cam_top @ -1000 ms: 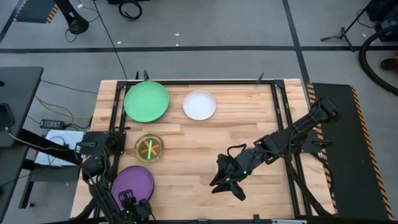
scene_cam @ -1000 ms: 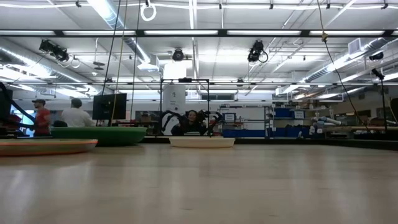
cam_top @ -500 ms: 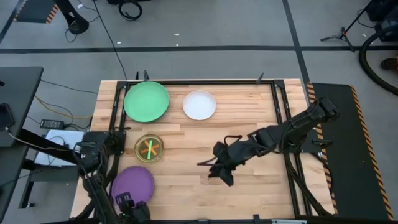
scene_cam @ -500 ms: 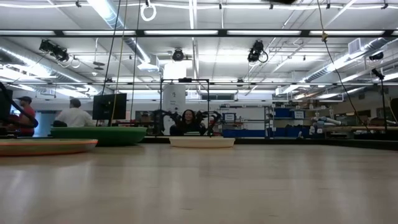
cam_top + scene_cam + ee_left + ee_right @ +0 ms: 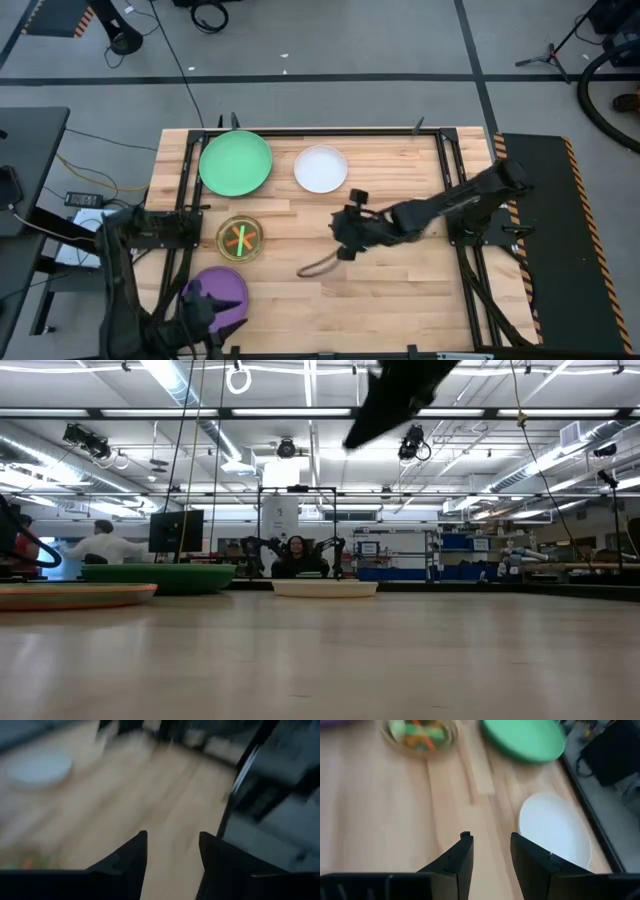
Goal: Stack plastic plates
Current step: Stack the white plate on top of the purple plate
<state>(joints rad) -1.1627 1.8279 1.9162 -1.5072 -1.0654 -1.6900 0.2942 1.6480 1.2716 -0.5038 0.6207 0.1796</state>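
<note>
A large green plate (image 5: 235, 163) and a medium white plate (image 5: 321, 168) lie flat near the table's far edge. A small translucent plate (image 5: 240, 238), orange and lime showing, sits left of centre, and a purple plate (image 5: 213, 293) lies at the near left. My right gripper (image 5: 342, 232) hovers open above the table's middle, just near of the white plate (image 5: 555, 831), with the green plate (image 5: 525, 737) beyond it. My left gripper (image 5: 203, 308) hangs open over the purple plate's near part and touches nothing. No black plate shows.
Bare wood lies across the table's middle and right half (image 5: 400, 290). A loose dark cable loop (image 5: 315, 266) hangs under my right arm. Black rails (image 5: 447, 170) run along the table's left and right sides. In the low view people stand in the room behind the table.
My right gripper has come down and swung from the near middle of the table toward the far edge and left, ending close to the white plate. My left arm has swung outward to the left and lifted, its gripper shifting a little toward the far edge over the purple plate.
</note>
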